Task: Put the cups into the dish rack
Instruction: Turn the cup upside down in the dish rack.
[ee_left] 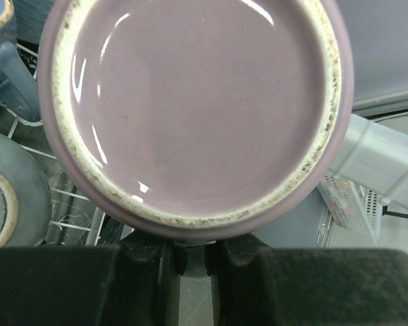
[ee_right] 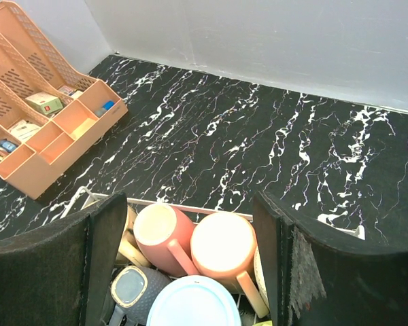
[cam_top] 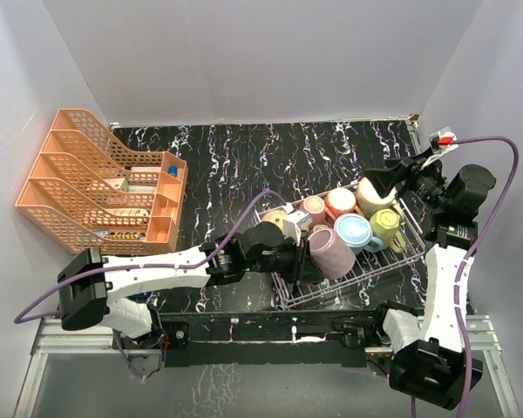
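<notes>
The white wire dish rack (cam_top: 392, 272) holds several cups: tan (cam_top: 275, 218), pink (cam_top: 314, 207), peach (cam_top: 340, 202), pale yellow (cam_top: 370, 198), green (cam_top: 385, 225) and blue (cam_top: 353, 231). My left gripper (cam_top: 303, 257) is shut low on a mauve cup (cam_top: 331, 251), tilted over the rack's near left part. The left wrist view is filled by that cup's base (ee_left: 197, 109), with the gripper (ee_left: 194, 255) pinched just under it. My right gripper (cam_top: 376, 185) hovers open above the rack's far right corner. Between its open fingers (ee_right: 190, 210) show the pink cup (ee_right: 160, 234) and peach cup (ee_right: 224, 248).
An orange tiered organizer (cam_top: 96, 187) with small items stands at the far left. Grey walls close in the table on three sides. A small grey cup (ee_right: 132, 288) and the blue cup's base (ee_right: 190, 302) lie below the right gripper. Grey-teal cups (ee_left: 7, 197) sit left of the mauve one.
</notes>
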Robot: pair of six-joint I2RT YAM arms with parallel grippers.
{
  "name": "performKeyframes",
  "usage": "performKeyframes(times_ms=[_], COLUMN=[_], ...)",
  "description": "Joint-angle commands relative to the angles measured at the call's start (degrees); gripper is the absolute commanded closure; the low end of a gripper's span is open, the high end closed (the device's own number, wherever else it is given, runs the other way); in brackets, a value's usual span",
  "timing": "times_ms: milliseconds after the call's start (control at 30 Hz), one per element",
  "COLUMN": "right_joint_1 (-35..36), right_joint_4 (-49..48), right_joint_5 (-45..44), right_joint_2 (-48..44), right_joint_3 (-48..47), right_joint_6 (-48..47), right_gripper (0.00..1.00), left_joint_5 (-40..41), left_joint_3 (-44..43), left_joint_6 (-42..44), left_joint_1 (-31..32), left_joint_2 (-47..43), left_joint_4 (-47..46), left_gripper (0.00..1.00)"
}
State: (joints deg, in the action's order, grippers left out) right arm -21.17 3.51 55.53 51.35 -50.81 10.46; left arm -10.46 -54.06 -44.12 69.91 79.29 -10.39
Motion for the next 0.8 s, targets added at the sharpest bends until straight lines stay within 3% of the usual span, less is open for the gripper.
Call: performKeyframes(times_ms=[0,767], right_joint_1=[-0.53,-1.07], right_joint_4=[-2.00,-3.07], right_joint_5=[-0.91,-0.86], right_joint_2=[-0.37,-1.28], right_joint_3=[-0.23,0.51], right_joint_6=[0.61,1.31], right_gripper=[0.24,0.24], left_joint_5=[0.19,2.25], left_joint_3=[-5.85,-18.19], left_joint_6=[1.79,6.49], left_joint_1=[1.14,1.37], left_joint_2=[1.42,13.12], left_joint_4=[-0.77,15.42], left_gripper=[1.00,1.00])
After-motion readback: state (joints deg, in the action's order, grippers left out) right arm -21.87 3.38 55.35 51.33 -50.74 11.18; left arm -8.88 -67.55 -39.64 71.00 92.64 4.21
